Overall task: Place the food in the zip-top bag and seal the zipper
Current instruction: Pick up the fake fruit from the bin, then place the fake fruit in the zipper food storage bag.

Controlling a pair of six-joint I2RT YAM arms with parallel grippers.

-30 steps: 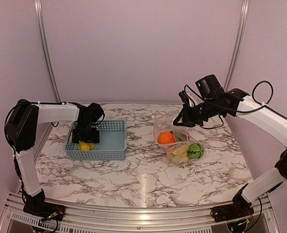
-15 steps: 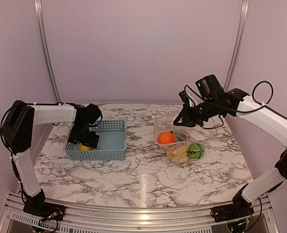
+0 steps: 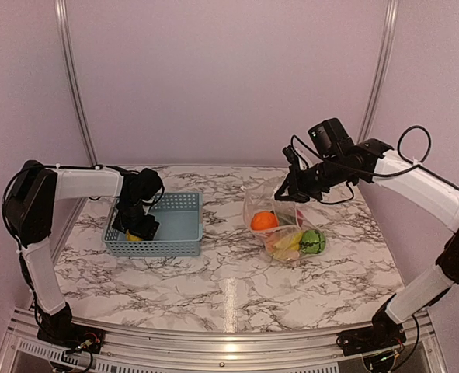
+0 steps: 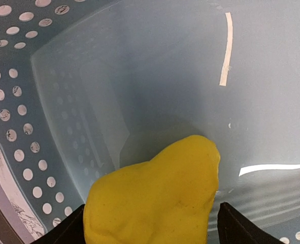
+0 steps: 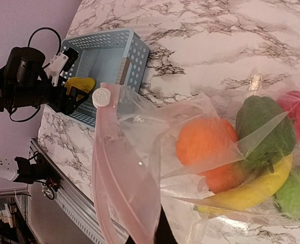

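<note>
My left gripper (image 3: 138,224) is down inside the basket (image 3: 176,227), open, its fingers on either side of the yellow lemon (image 4: 155,198), which lies on the basket floor. My right gripper (image 3: 285,194) is shut on the mouth edge of the clear zip-top bag (image 3: 282,227) and holds it up open. In the right wrist view the pink zipper strip (image 5: 105,178) runs down from a white slider (image 5: 101,95). Inside the bag lie the orange (image 5: 205,142), green pepper (image 5: 264,127), banana (image 5: 246,190), red apple (image 5: 298,109) and green melon (image 5: 294,195).
The grey-blue perforated basket stands at the left of the marble table (image 3: 229,280); it also shows in the right wrist view (image 5: 106,51). The bag's lower part rests on the table right of centre. Metal frame posts stand at the back corners.
My left gripper has sunk lower into the basket and shifted slightly over the lemon. My right gripper has drifted slightly left with the bag mouth.
</note>
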